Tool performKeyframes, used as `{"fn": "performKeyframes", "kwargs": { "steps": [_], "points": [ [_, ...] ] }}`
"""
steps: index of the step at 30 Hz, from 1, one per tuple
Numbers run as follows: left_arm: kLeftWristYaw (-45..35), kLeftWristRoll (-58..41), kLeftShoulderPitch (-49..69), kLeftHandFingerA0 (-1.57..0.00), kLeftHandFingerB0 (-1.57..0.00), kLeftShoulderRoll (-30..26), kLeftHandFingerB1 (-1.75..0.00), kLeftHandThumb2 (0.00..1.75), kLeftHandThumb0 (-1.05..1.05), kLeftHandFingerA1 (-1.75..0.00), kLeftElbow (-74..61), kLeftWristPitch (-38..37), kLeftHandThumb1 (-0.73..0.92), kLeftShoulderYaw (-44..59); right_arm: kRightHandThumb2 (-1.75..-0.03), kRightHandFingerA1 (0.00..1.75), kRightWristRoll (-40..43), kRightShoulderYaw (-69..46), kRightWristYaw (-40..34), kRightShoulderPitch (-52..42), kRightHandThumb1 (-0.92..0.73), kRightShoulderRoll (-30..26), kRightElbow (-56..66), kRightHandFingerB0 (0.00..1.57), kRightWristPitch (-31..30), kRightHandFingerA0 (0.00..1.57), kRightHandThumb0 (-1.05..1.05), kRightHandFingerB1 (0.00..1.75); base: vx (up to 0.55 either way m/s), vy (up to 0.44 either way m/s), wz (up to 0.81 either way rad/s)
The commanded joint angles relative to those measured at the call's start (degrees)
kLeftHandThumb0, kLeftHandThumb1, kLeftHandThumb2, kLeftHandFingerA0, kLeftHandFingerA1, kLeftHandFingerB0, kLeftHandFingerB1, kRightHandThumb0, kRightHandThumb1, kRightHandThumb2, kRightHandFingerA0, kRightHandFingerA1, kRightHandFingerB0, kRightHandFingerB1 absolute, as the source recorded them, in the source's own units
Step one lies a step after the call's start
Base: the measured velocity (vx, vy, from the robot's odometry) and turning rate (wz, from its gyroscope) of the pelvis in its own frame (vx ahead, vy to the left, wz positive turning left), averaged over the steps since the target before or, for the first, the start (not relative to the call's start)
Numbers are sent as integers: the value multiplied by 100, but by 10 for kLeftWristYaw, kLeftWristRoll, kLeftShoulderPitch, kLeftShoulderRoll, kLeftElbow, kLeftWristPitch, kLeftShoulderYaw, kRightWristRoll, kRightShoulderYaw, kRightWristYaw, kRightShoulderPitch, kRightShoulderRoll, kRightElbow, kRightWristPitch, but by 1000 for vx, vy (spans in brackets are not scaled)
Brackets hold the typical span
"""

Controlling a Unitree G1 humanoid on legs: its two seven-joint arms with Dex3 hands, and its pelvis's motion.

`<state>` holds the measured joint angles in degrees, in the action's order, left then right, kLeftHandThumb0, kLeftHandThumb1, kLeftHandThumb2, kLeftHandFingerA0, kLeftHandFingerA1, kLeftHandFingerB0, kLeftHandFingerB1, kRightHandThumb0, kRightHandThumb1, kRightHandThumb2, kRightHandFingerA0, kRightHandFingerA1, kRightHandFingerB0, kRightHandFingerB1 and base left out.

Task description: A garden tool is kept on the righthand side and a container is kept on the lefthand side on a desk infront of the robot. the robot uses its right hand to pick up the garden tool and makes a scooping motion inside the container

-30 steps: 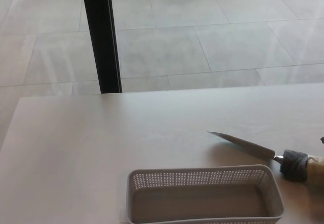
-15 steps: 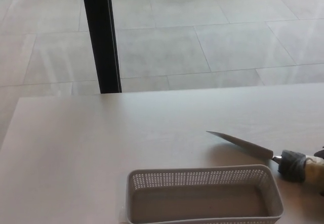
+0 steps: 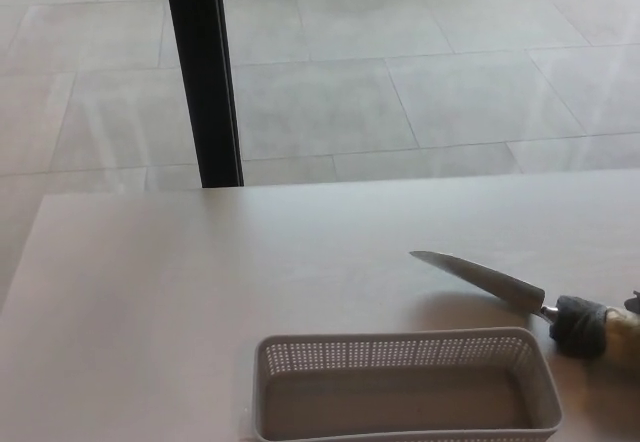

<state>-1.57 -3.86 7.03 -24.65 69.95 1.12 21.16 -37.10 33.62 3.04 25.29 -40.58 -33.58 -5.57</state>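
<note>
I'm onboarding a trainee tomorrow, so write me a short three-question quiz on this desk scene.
1. True or false: the grey perforated plastic basket holds soil.
2. The metal-bladed garden tool with a dark collar has its tip pointing toward: A) the robot's left, B) the robot's right.
3. What tall dark object stands beyond the pale desk?

Key: 1. False, it looks empty. 2. A. 3. A black vertical post.
</note>
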Motion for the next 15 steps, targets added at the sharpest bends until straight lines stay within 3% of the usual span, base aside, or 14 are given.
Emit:
{"fn": "performKeyframes", "kwargs": {
  "steps": [1,3,4,7,8,10,11,12,15],
  "points": [
    [-7,-5,2,-49,-30,-10,-52,87,-34,-64,-9,-14,50,-5,-65,142,-33,20,-118,-78,-77,35,-85,76,76,82,-25,46,0,0,0],
    [-6,-2,3,-48,-30,-9,-53,87,-35,-64,-15,-10,50,-9,-66,145,-30,14,-143,-89,-78,36,-87,83,97,79,-23,49,0,0,0],
    [-2,-9,0,-51,-30,-8,-53,87,-33,-65,-11,-8,49,-1,-64,138,-26,10,-166,-94,-75,39,-97,89,116,83,-23,51,0,0,0],
    [2,-13,1,-52,-28,-4,-52,87,-33,-66,-9,-14,48,3,-67,140,-13,-3,-190,-105,-76,48,-112,86,142,82,-22,64,0,0,0],
    [0,-5,1,-52,-28,-7,-52,88,-34,-66,-10,-14,50,-4,-68,134,-15,-6,-208,-110,-76,49,-115,87,153,86,-23,76,0,0,0],
    [-1,0,-2,-49,-29,-10,-52,88,-34,-64,-7,-15,52,-10,-66,155,-9,-16,-221,-117,-76,54,-121,81,168,80,-24,96,0,0,0],
    [-1,-9,-3,-49,-31,-9,-53,87,-34,-64,-5,-13,51,-2,-68,164,-8,-20,-234,-119,-78,57,-127,70,180,77,-22,124,0,0,0],
    [-5,-16,-2,-50,-30,-9,-52,87,-34,-65,-8,-13,49,4,-71,168,-8,-25,-252,-121,-82,59,-130,66,183,76,-21,141,0,0,0],
    [-7,-8,-5,-50,-29,-12,-52,88,-35,-64,-3,-12,51,-2,-79,167,-5,-41,-273,-120,-77,64,-134,67,195,78,-20,136,0,0,0]
  ]
}}
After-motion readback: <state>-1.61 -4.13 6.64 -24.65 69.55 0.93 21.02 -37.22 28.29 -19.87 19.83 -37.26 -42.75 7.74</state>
